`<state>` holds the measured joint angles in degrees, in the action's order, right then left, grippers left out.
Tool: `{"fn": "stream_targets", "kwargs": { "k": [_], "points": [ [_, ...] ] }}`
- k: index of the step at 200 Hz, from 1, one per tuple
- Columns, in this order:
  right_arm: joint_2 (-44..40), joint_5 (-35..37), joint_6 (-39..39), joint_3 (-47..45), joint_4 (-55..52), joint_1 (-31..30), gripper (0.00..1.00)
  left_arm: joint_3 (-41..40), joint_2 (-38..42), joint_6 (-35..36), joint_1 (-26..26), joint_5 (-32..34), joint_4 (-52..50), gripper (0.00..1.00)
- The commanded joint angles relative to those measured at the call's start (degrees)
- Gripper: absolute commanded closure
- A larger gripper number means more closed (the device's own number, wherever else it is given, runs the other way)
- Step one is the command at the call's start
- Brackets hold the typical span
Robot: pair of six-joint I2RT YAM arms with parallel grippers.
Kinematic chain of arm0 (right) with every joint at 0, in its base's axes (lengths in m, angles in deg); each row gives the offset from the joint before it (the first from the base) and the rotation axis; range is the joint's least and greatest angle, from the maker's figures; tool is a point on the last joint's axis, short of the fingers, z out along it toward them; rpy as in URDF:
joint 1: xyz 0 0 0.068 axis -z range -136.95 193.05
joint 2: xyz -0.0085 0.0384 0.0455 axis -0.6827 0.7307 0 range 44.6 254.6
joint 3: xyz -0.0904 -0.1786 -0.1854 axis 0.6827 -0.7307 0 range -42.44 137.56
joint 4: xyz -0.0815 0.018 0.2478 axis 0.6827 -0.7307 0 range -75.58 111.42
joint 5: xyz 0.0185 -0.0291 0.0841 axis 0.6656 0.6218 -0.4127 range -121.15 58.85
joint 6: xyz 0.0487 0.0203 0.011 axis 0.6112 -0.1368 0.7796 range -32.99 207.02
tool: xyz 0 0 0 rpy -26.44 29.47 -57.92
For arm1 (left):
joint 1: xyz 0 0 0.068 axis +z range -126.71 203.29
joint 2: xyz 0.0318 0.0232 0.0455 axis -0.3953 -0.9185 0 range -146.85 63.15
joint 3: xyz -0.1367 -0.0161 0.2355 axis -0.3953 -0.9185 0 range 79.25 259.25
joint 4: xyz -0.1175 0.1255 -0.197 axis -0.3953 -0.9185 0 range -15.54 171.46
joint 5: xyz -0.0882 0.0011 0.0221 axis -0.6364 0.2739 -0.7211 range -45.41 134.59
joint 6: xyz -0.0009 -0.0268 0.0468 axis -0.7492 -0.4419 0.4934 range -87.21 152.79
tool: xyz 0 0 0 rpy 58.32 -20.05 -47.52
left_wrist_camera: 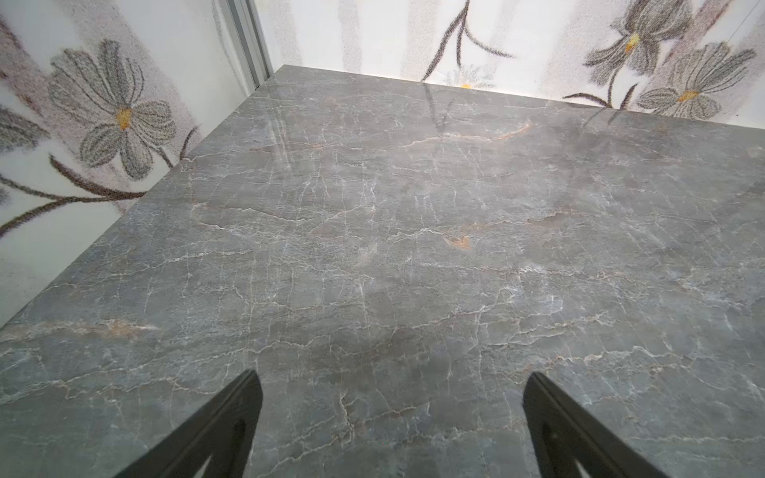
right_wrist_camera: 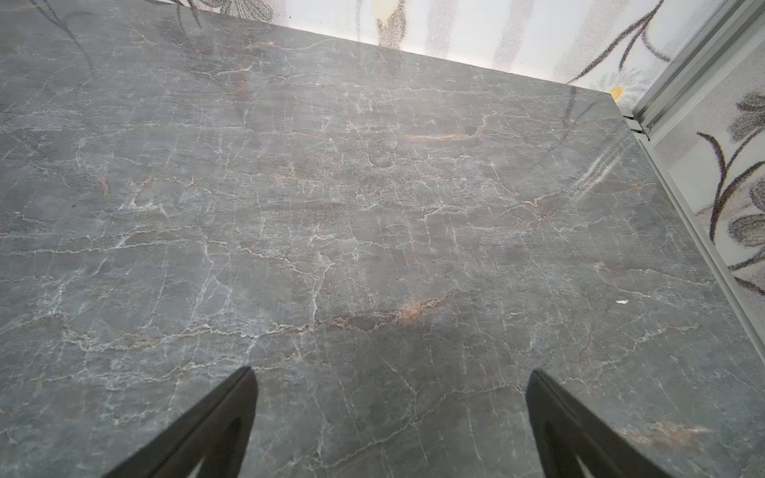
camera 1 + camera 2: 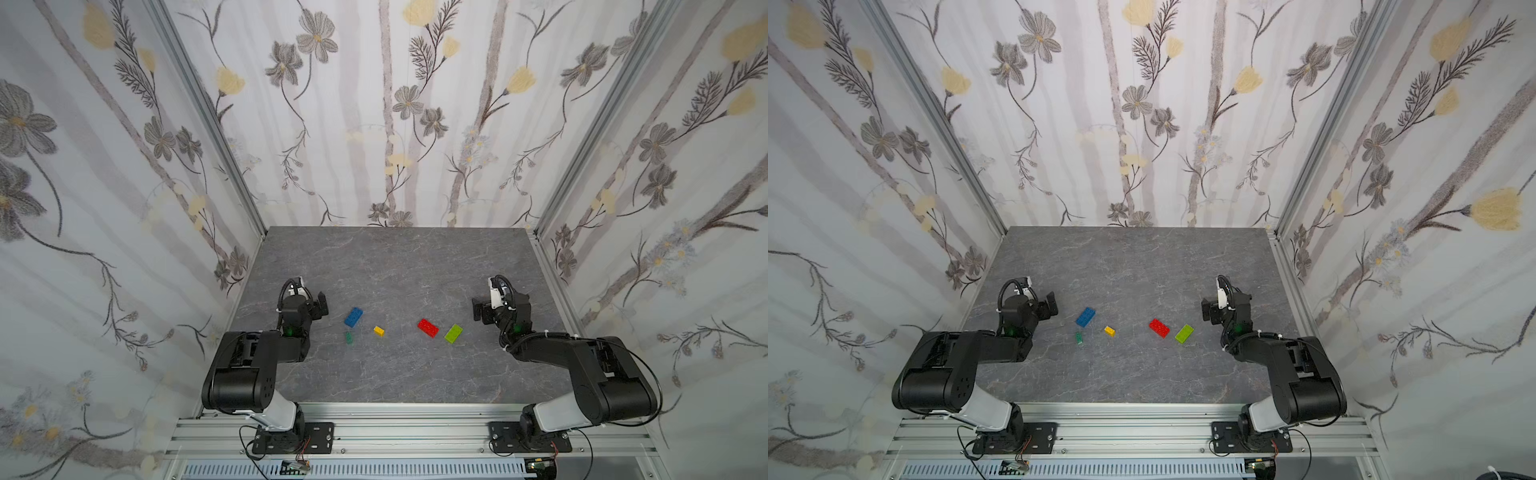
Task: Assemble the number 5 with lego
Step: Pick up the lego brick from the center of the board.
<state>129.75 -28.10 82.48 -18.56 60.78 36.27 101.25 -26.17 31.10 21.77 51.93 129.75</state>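
Observation:
Five lego bricks lie apart on the grey table in both top views: a blue brick [image 3: 353, 317] [image 3: 1086, 316], a small dark-green brick [image 3: 348, 338] [image 3: 1079, 338], a small yellow brick [image 3: 378, 331] [image 3: 1109, 331], a red brick [image 3: 428, 327] [image 3: 1159, 327] and a lime-green brick [image 3: 453, 333] [image 3: 1184, 333]. No assembled number 5 shows. My left gripper [image 3: 322, 304] [image 1: 393, 383] hangs open left of the blue brick, empty. My right gripper [image 3: 478, 309] [image 2: 391, 378] hangs open right of the lime brick, empty. Neither wrist view shows any brick, only bare table.
The marbled grey table [image 3: 395, 266] is walled by flowered panels on the left, back and right, with metal posts [image 3: 216, 124] at the back corners. An aluminium rail [image 3: 407, 419] with both arm bases runs along the front edge.

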Motion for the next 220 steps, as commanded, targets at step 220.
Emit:
{"fn": "stream_targets", "kwargs": {
  "k": [220],
  "points": [
    [-9.07, 1.02, 2.34, 7.23, -17.42, -0.15, 0.0, 3.51, 5.76, 0.11, -0.3, 1.24, -8.3, 0.0]
  ]
}}
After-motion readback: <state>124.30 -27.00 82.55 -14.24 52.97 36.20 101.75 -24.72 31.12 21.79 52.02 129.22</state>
